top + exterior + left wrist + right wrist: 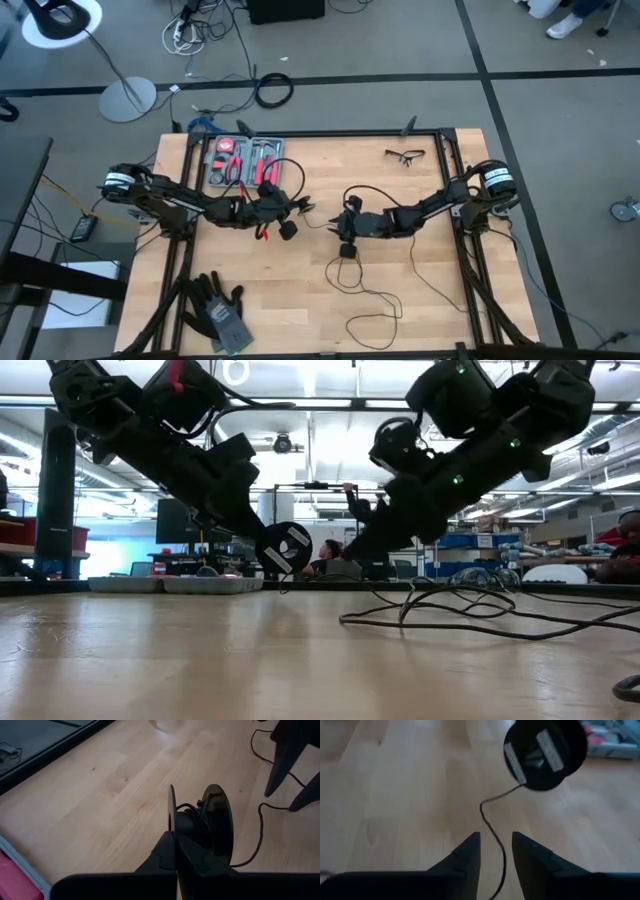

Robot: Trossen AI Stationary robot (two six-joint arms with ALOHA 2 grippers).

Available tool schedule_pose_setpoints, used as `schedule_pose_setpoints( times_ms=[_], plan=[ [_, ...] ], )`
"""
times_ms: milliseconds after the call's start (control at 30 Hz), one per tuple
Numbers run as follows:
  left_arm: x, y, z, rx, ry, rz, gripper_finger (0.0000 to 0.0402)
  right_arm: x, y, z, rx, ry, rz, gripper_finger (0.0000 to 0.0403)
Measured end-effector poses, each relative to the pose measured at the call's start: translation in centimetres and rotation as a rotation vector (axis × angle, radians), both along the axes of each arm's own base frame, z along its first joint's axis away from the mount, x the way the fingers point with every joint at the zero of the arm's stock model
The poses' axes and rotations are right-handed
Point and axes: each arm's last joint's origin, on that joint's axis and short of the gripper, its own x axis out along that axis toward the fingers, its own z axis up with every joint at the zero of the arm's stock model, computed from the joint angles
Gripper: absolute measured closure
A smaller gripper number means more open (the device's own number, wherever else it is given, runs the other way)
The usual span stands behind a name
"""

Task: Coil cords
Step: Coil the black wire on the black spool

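Two claws of mine meet near the middle of the high view, over the bare wooden table (pixel 420 220). My left gripper (pixel 296 208) comes in from the left side of the frame, and it's clamped on the round black puck (pixel 288 230), which hangs clear of the wood just below and right of the red-handled tools. From my left wrist I see that puck (pixel 210 827) edge-on between my fingers (pixel 172 852), a few turns of thin cord wrapped round its core. From table height it shows its flat face with pale markings (pixel 283 547), lifted well off the surface, centre-left of the frame.

My right gripper (pixel 333 226) reaches in from the right side, fingertips facing the left ones, just apart. Its fingers (pixel 467 852) stand narrowly apart, and the thin black cord (pixel 492 827) runs down between them without either finger closing on it. Beyond them the puck (pixel 545 752) sits in the upper right of that view.

The rest of the cord (pixel 375 300) lies loose on the table, looping through the lower centre of the high view. A tool tray (pixel 212 166) sits upper left, safety glasses (pixel 405 155) upper centre-right, gloves (pixel 215 310) lower left.
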Motion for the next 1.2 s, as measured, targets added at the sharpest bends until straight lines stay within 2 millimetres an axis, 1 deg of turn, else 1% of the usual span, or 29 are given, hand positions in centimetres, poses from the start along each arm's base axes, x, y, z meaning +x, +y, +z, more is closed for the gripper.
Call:
schedule_pose_setpoints(
  times_ms=[200,367,500,567,633,700,767,800,1000,1100,1200],
  plan=[
    [0.0,0.0,0.0,0.0,-0.004,0.0,0.0401,-0.1,-0.6,-0.2,-0.016,0.032,0.003,0.0273],
    [0.1,0.0,0.2,-0.003,-0.028,-0.002,0.0401,0.0,-1.2,-0.3,0.001,0.045,0.033,0.0275],
    [0.2,0.0,0.3,-0.003,-0.034,-0.008,0.0401,0.0,-1.6,-1.1,0.009,0.084,0.047,0.0282],
    [0.2,0.0,0.3,-0.003,-0.036,-0.009,0.0401,0.1,-1.5,-0.9,0.013,0.07,0.045,0.0292],
    [0.2,0.0,0.4,-0.004,-0.046,-0.009,0.0402,0.0,-1.5,-1.0,0.014,0.08,0.045,0.0312],
    [0.3,0.0,0.5,-0.004,-0.056,-0.009,0.0401,0.0,-1.5,-1.0,0.021,0.086,0.042,0.0342],
    [0.3,0.0,0.5,-0.005,-0.059,-0.01,0.0401,0.0,-1.5,-1.0,0.042,0.08,0.028,0.0381],
    [0.3,0.0,0.5,-0.005,-0.062,-0.01,0.0402,0.0,-1.5,-1.0,0.053,0.078,0.021,0.0391],
    [0.5,0.0,0.8,-0.01,-0.106,-0.01,0.0402,0.2,-1.5,-0.7,0.105,0.023,-0.009,0.0399],
    [0.5,0.0,0.9,-0.01,-0.11,-0.009,0.0401,1.2,-1.2,0.4,0.102,-0.024,0.017,0.0401],
    [0.5,0.0,0.8,-0.01,-0.104,-0.009,0.0402,2.4,-0.8,1.9,0.056,-0.066,0.071,0.0401]
  ],
)
